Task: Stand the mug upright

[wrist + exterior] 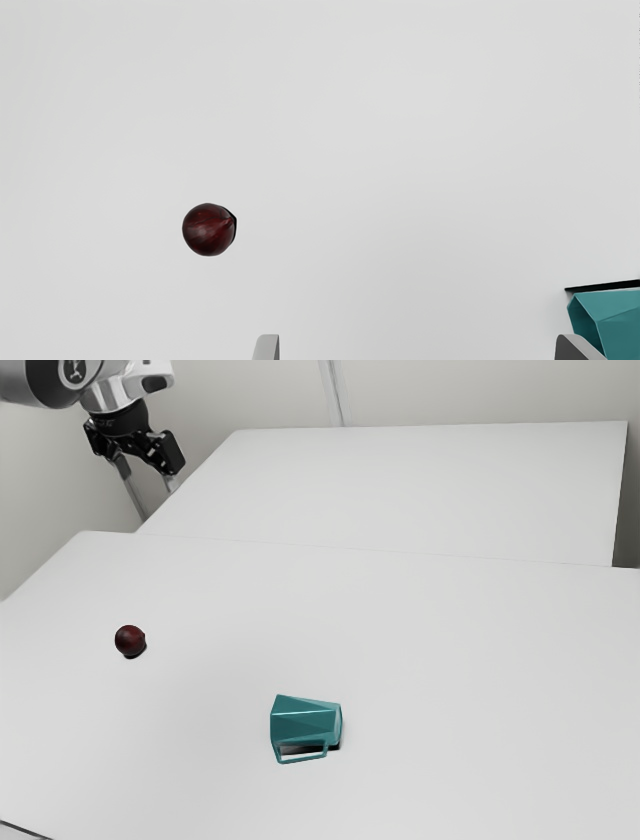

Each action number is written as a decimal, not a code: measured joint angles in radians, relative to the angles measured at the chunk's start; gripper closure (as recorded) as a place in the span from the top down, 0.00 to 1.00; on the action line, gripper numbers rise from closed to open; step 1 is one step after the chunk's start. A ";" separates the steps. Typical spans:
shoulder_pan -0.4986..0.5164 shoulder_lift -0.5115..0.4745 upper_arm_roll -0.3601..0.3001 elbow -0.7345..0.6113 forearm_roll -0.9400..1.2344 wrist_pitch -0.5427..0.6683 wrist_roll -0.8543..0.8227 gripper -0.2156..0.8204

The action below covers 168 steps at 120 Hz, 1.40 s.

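Fingers [266,348] spread wide, your gripper [147,472] hangs raised, well apart from everything on the white table [430,650]. Out from it you meet the dark red ball [129,639] first. Farther from your gripper lies the teal mug [305,720], tipped on its side; your wrist view has it partly behind one finger, its mouth facing the ball's side.

Desk [450,650] brightly and evenly lit, thin black shadows cast close beside teal mug [306,721] and dark red ball [129,639], ball softly highlighted.
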<state>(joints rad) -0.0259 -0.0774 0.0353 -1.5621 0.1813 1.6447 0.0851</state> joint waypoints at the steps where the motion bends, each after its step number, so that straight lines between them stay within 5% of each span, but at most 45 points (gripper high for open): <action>1: 0.000 0.000 0.000 0.000 0.000 0.001 0.001 0.79; 53: -0.002 -0.009 0.005 -0.115 -0.047 0.025 0.026 0.79; 125: 0.019 0.006 0.099 -0.553 -0.592 0.053 -0.047 0.79; 168: 0.013 0.130 0.098 -0.624 -0.760 0.091 -0.088 0.79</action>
<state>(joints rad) -0.0130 0.0525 0.1337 -2.1859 -0.5790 1.7358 -0.0028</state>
